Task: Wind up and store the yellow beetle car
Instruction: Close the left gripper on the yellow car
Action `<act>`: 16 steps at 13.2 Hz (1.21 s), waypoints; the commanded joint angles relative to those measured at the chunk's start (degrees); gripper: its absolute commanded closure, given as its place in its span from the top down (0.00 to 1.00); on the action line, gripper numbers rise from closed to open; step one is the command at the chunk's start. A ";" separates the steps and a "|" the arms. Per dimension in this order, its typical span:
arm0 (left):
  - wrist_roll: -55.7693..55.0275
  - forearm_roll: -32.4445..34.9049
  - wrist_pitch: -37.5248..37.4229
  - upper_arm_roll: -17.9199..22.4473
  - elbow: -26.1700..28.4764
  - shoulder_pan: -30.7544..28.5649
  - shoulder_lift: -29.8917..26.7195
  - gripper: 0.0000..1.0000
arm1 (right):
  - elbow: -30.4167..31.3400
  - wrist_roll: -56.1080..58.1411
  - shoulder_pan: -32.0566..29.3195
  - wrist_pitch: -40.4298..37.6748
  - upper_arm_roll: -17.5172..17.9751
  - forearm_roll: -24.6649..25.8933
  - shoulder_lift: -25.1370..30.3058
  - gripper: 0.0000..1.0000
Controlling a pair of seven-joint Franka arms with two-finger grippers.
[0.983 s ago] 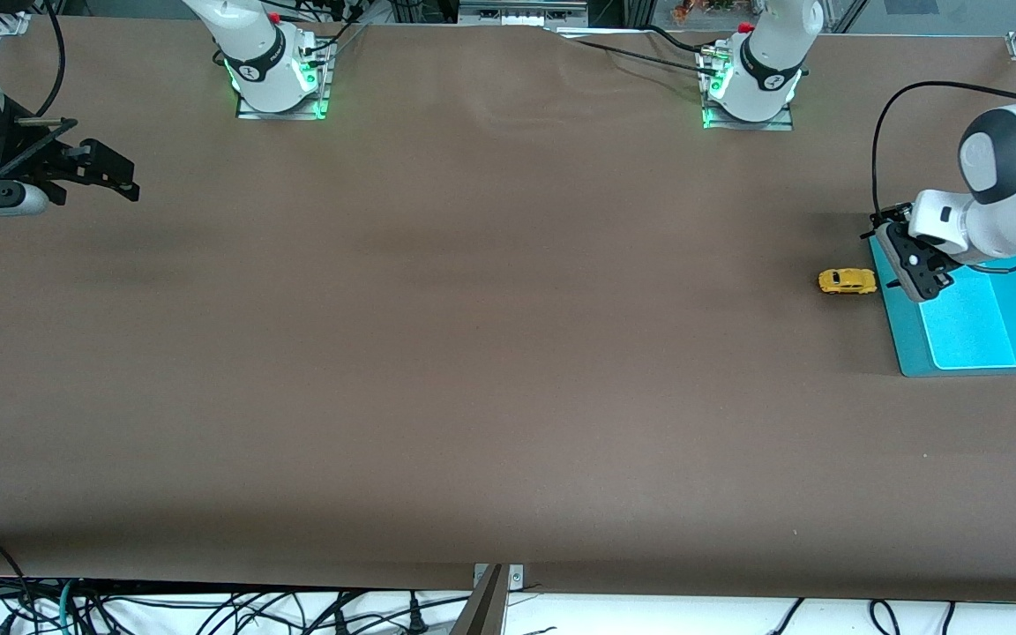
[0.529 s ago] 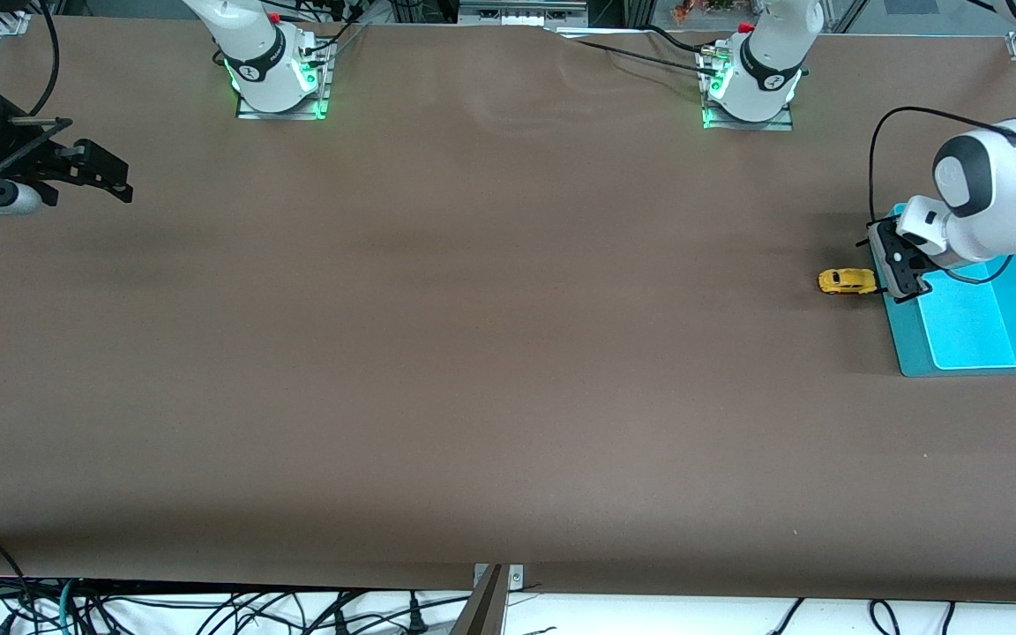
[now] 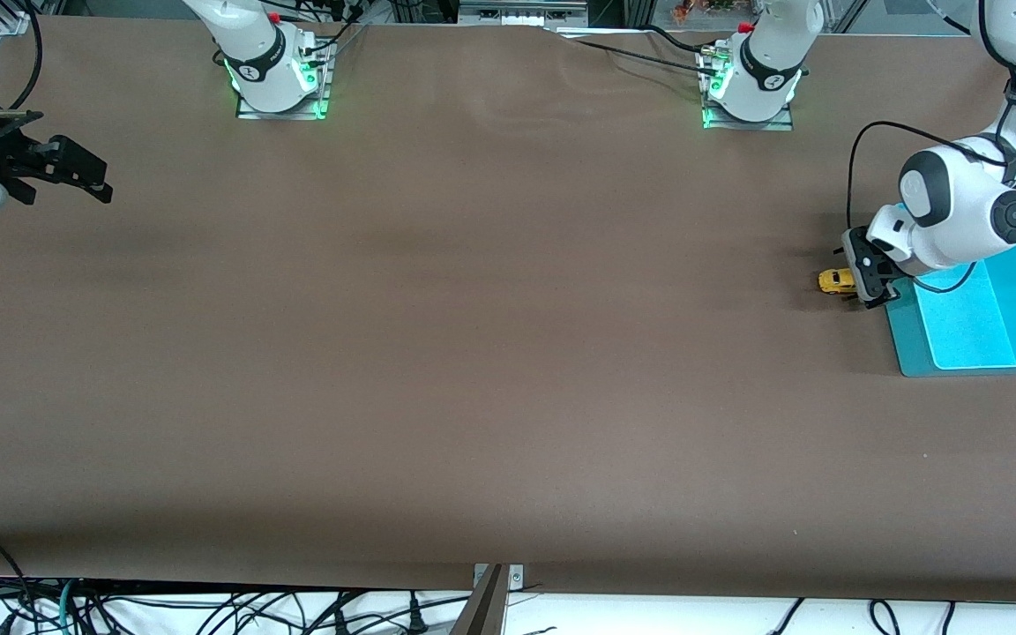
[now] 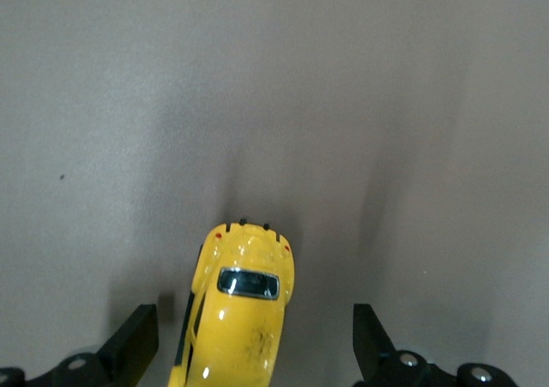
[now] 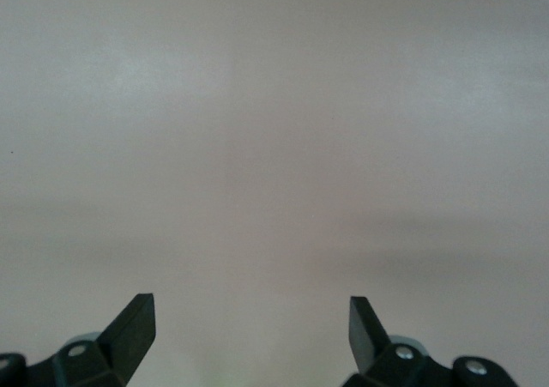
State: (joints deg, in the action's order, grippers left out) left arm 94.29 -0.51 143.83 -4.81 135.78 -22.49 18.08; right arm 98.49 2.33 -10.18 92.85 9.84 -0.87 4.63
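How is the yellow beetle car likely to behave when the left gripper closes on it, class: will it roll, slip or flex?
The yellow beetle car stands on wheels on the flat table, so a nudge would probably roll it. Its glossy, rounded body looks rigid but possibly slippery. Being narrower than the open left gripper, it is probably light.

- The yellow beetle car is a tiny, glossy, bright yellow toy with a rounded beetle-shaped body and a small dark window.
- It stands upright on its wheels on the brown table.
- It lies just beside the teal tray, apart from it, off the tray's edge that faces the right arm's end of the table.
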 commanded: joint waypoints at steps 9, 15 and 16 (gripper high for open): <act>7.93 -2.74 -0.38 -4.05 -0.86 -2.20 -2.42 0.17 | -1.20 -0.31 -0.10 -1.10 -0.52 -0.19 -0.86 1.00; 0.91 -3.18 -27.76 -8.37 -18.66 -1.68 -5.51 0.18 | -1.20 -0.22 -0.19 -1.10 -0.52 -0.19 -0.86 1.00; -0.50 -2.57 -32.60 -8.38 -23.84 -1.59 -4.20 0.18 | -1.20 -0.22 -0.10 -1.10 -0.52 -0.19 -0.86 1.00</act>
State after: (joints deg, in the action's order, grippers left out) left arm 95.65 -2.67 119.83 -13.06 120.98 -23.95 11.92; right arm 98.49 2.33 -10.27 92.85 9.43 -0.88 4.12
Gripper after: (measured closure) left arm 0.502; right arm 0.000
